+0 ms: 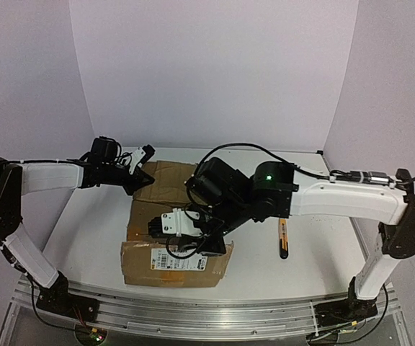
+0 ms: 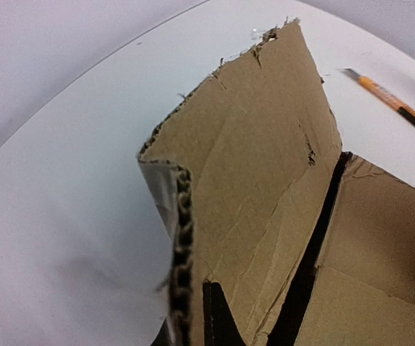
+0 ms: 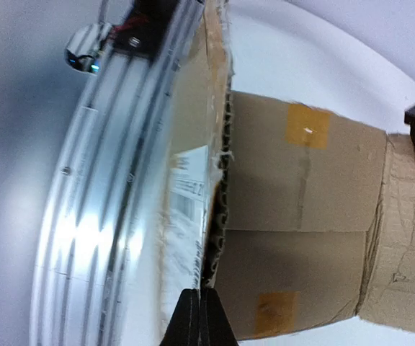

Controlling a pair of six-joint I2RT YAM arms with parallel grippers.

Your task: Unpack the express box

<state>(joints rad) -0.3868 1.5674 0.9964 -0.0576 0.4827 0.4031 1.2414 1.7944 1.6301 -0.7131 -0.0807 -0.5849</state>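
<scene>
The express box (image 1: 166,189) lies open in the middle of the table, brown corrugated card with torn flaps. My left gripper (image 1: 141,171) is shut on the edge of the far-left flap (image 2: 265,166) and holds it raised; one black finger (image 2: 218,317) presses its inner face. My right gripper (image 1: 153,227) is over the box's near side. Its fingers (image 3: 200,310) are pressed together on the corrugated edge of the near flap (image 1: 175,263), the one with the white barcode label (image 3: 186,194). Tape patches (image 3: 307,126) show on the box panel. Any contents are hidden.
An orange and black utility knife (image 1: 282,239) lies on the white table (image 1: 315,216) right of the box, also visible in the left wrist view as the knife (image 2: 387,97). The aluminium rail (image 1: 207,310) runs along the near edge. Purple walls surround the table.
</scene>
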